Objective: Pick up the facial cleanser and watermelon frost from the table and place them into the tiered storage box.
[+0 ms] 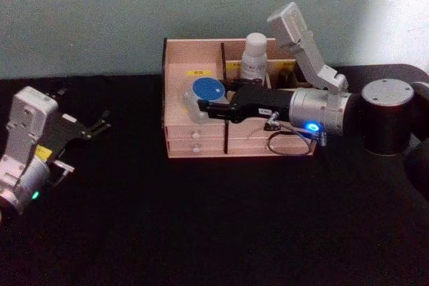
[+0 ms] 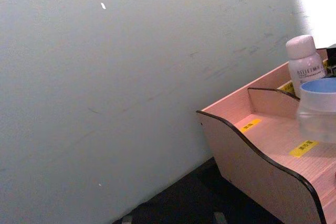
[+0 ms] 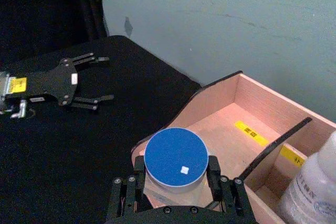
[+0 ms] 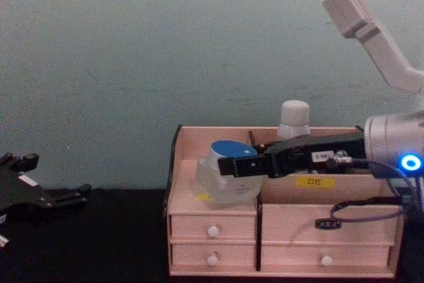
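Note:
The watermelon frost (image 1: 205,92), a squat clear jar with a blue lid, sits low in the front-left compartment of the tiered storage box (image 1: 194,147). My right gripper (image 1: 208,100) is shut on it, with fingers (image 3: 212,167) on either side of the jar (image 3: 176,157). From the side, the jar (image 4: 225,177) sits over the box's open-fronted left shelf. I cannot tell whether it touches the compartment floor. The facial cleanser (image 1: 255,55), a tall white bottle, stands upright in a rear compartment. My left gripper (image 1: 84,145) rests open and empty, left of the box.
The box stands against a pale wall on a black table (image 1: 167,232). A cable loop (image 1: 289,140) hangs from my right wrist in front of the drawers. Dark items (image 1: 285,75) sit in the rear right compartment.

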